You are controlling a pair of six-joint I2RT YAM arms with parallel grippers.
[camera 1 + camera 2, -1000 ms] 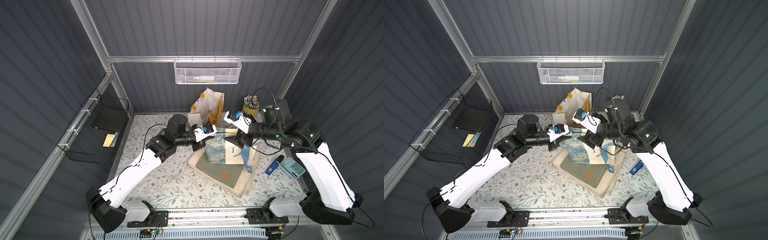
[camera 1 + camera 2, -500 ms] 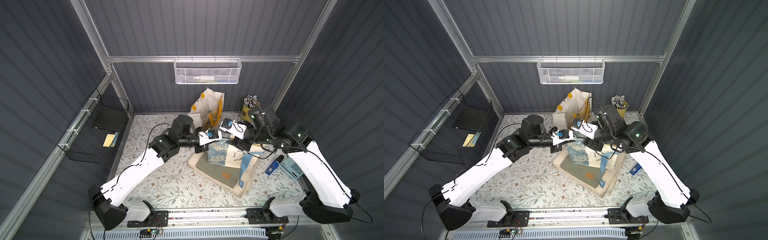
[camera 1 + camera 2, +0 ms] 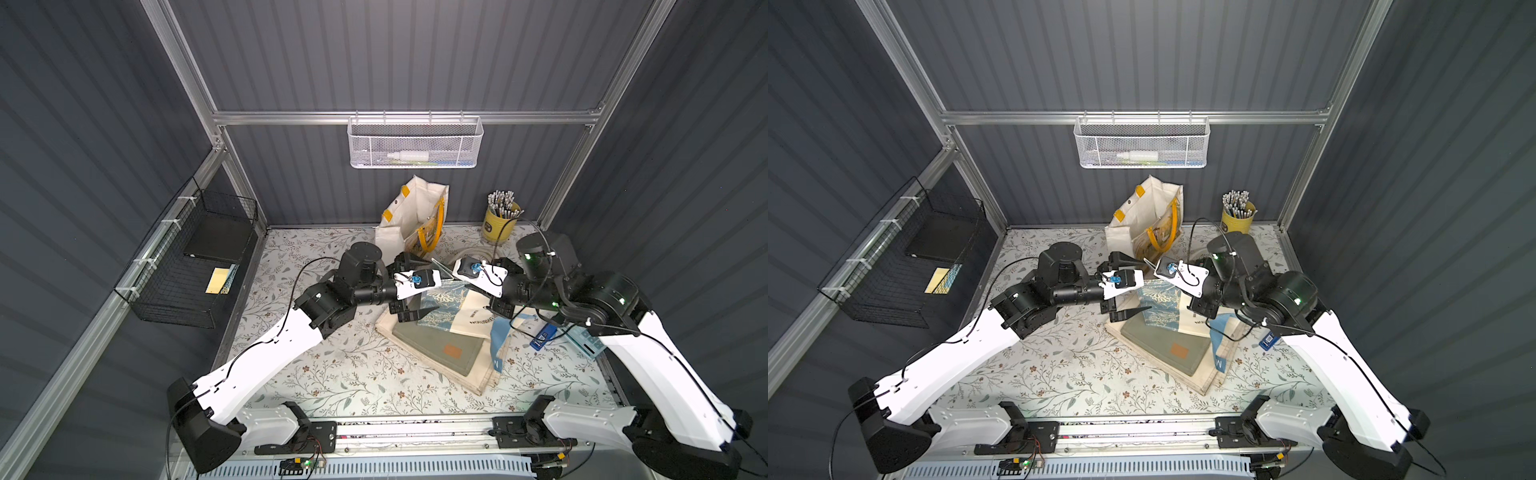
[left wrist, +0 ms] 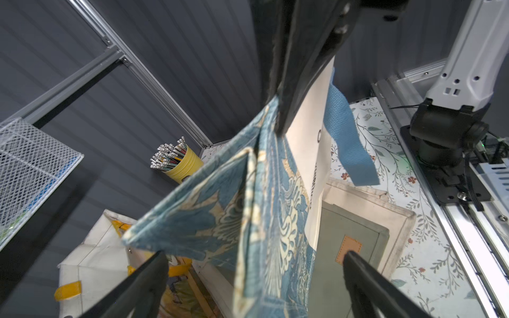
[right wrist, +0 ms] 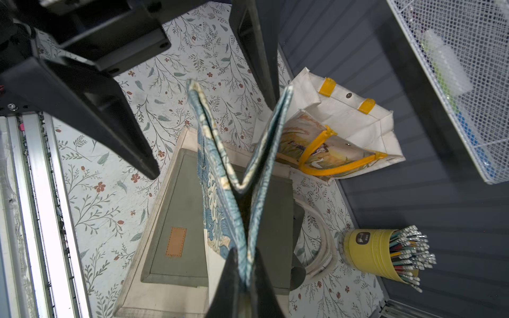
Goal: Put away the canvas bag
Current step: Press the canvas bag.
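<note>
- Lettering on the cream fabric panel point(image 3: 478, 320) was illegible.
- Right gripper point(image 5: 243, 264) pinched the blue floral-print canvas bag point(image 5: 220, 192), which hung over the folded bag stack point(image 3: 436, 349).
- Left gripper point(image 4: 253, 256) stood fully open, astride that bag.

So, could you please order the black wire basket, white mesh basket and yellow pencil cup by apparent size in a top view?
1. black wire basket
2. white mesh basket
3. yellow pencil cup
Both baskets hang higher, possibly nearer the camera.

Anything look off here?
Right hand is shut on the blue floral bag with the cream panel and blue strap, which is sagging onto the stack. Left hand is open.
</note>
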